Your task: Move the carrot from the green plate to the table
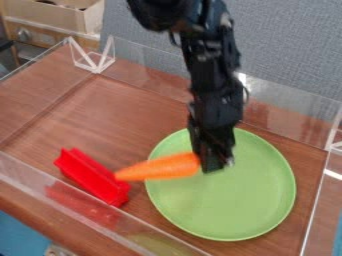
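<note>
Looking from the near edge: low clear wall [100, 225] running aslant across the lower left, a red smear of reflection showing in it. Outside it, bottom left corner, a blue patch [19, 238], cut by the frame.

Behind the wall, reddish-brown wood-grain bench [100, 120], glossy. Red block [92, 177] lying on it, left of the plate, long side aslant.

Green plate [241, 205], round and flat, on the bench at right. Most of its face in plain sight.

Carrot [158, 168] in the tool [211, 160], gripped at the thick end. Body reaches out leftward across the plate's left rim, thin end pointing at the block and seen right beside its edge; touching or apart, cannot tell. Looks raised, though height is hard to judge from this angle. Green stub hidden at the grip.

Tool black, closed on the carrot, pointing down over the upper left part of the plate. Arm [211, 60] above it dark, blurred, coming in from the top.

Farther back: clear rear wall [287, 100], white bracket [91, 56] at its left end. Pale box [56, 15] top left. Grey speckled backdrop [294, 45] behind.
</note>
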Controlling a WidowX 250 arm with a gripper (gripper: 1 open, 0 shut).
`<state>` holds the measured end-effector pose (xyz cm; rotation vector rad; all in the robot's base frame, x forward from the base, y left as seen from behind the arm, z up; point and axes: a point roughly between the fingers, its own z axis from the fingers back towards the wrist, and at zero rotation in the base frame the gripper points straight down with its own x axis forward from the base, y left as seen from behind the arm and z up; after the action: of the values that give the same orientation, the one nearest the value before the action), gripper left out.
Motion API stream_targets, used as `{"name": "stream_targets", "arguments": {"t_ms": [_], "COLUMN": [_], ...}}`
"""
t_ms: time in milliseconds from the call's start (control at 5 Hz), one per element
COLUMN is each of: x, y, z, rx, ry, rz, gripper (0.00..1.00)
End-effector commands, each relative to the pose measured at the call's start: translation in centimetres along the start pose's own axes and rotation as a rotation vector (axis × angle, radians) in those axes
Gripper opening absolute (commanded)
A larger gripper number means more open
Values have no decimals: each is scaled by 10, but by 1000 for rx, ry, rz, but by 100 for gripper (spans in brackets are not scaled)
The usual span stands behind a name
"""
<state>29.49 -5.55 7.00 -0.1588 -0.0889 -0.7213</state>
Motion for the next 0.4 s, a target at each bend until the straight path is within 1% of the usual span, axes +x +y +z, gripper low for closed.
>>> {"name": "stream_targets", "arguments": {"t_ms": [0, 200], "x": [3, -6], "y": [25, 52], "z": [31, 30], "rx": [67, 66], "ry": [-50, -37], "rz": [7, 49], "gripper": [0, 0]}}
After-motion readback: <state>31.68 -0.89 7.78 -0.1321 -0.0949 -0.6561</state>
